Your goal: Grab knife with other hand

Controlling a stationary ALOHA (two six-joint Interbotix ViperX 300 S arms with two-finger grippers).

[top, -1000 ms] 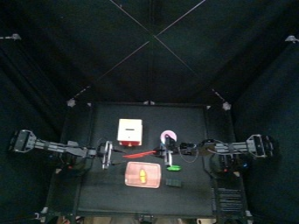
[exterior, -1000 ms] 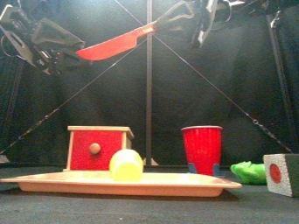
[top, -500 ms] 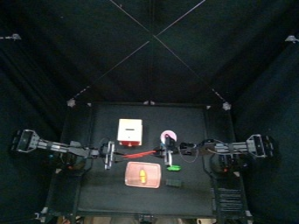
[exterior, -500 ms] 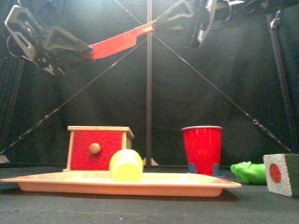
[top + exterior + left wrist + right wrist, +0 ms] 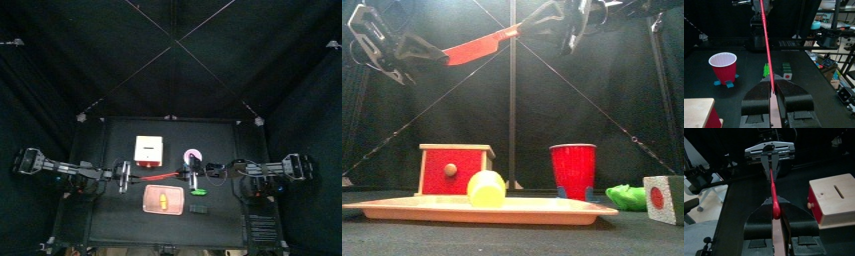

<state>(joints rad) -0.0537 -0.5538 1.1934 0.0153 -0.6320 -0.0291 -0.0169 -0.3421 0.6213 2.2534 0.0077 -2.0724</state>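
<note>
The knife [image 5: 481, 46], slim and red-orange, hangs slanted high above the table, spanning the gap between both grippers. My right gripper [image 5: 776, 213] is shut on one end of it, the handle rising between its jaws. My left gripper [image 5: 773, 93] has its jaws pressed against the other end, where the knife [image 5: 765, 45] shows edge-on as a thin red line running toward the right arm. From above, the knife [image 5: 162, 176] lies between the left gripper [image 5: 128, 178] and the right gripper [image 5: 201, 178], over the table's middle.
Below stand a tan tray [image 5: 543, 209] with a yellow piece [image 5: 485, 188], a red wooden box [image 5: 454, 172], a red cup [image 5: 572, 170], a green item [image 5: 624, 195] and a cube with a red disc [image 5: 664, 198].
My left gripper moved in toward the knife's free end and its jaws closed on it. The right gripper kept its hold and the knife stayed in place.
</note>
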